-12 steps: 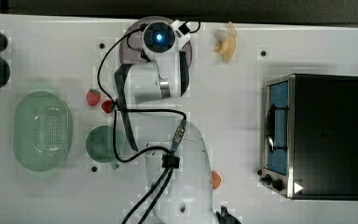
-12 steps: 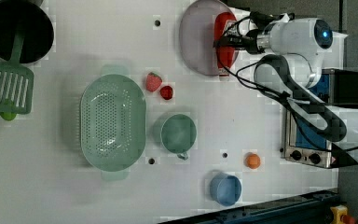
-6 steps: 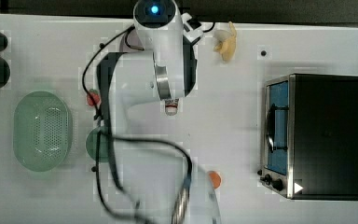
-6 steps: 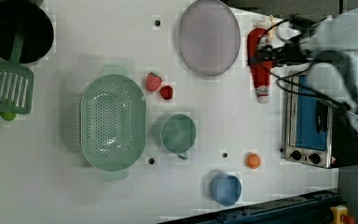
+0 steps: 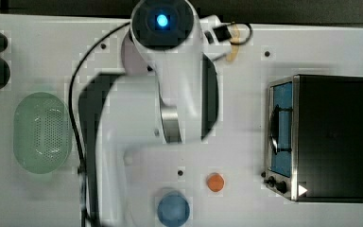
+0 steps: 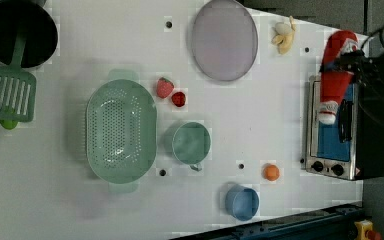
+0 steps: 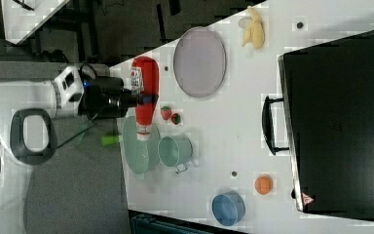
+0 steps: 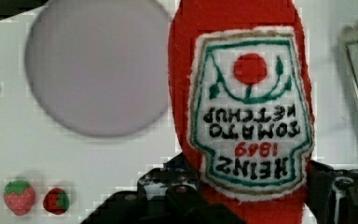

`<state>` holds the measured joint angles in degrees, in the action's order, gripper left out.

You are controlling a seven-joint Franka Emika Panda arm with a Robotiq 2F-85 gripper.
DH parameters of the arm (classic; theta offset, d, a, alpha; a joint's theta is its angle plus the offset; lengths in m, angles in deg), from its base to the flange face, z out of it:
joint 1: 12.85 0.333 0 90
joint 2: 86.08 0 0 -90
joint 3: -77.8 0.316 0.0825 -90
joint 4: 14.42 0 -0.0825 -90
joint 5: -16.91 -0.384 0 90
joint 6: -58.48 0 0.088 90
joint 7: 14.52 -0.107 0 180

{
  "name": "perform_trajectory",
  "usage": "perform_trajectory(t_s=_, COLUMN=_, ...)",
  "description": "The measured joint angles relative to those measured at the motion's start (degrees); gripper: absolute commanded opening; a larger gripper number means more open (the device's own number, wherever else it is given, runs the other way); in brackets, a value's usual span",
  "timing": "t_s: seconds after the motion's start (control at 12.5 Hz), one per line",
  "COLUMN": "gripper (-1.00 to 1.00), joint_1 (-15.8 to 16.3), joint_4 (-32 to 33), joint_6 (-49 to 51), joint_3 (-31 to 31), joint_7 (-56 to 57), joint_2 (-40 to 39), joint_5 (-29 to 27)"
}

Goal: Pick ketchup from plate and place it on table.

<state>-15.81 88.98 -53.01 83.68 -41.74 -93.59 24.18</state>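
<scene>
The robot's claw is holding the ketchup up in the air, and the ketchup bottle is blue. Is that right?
Not quite: the ketchup is red, not blue, with a whitish end. The right view shows it clearly. The rest is right: the claw holds it up in the air, off the plate.

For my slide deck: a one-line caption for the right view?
Gripper holds the ketchup aloft, clear of the empty plate.

Your desk is evenly and brightly lit, with soft, faint shadows. In the top view the arm looms large and smeared, its blue light glowing. Blocky compression mottles every picture, and the wrist view's ketchup label reads slightly soft.
</scene>
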Motion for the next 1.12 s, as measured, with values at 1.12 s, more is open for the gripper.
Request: perform_trajectory(t_s=1.12, gripper=0.7, joint_1=-2.77, joint_4=35.47, joint_6=-35.47, joint_3=-3.01, joint_7=-4.78, joint_2=-6.64, joint_5=-5.87)
